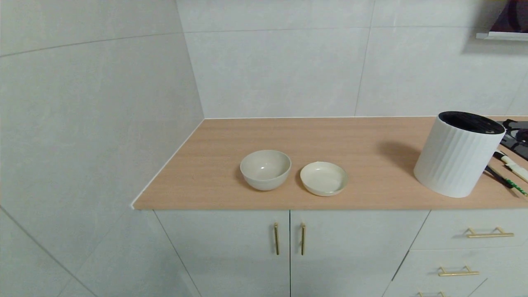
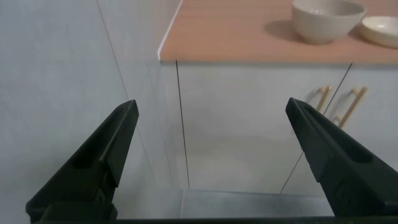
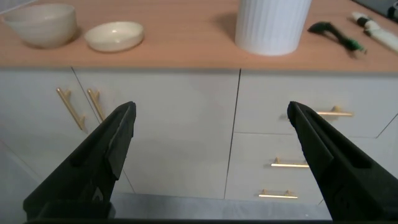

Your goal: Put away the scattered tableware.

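Near centre frame, bowl point(image 1: 265, 169) and shallow dish point(image 1: 324, 178) sit side by side on the surface point(image 1: 214, 165); left end effector point(image 2: 211, 109) and right end effector point(image 3: 211, 111) gape empty; grasping one could shove its neighbour off.

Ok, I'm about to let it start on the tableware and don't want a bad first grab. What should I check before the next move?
1. The left hand is open and empty: ok.
2. The right hand is open and empty: ok.
3. The bowl stands upright, apart from the shallow dish: ok.
4. Both pieces look empty inside: ok.
5. The hands are at the height of the counter: not ok; both sit lower, facing the cabinet fronts.
6. The cabinet doors are open, if storage is there: not ok; they are shut.
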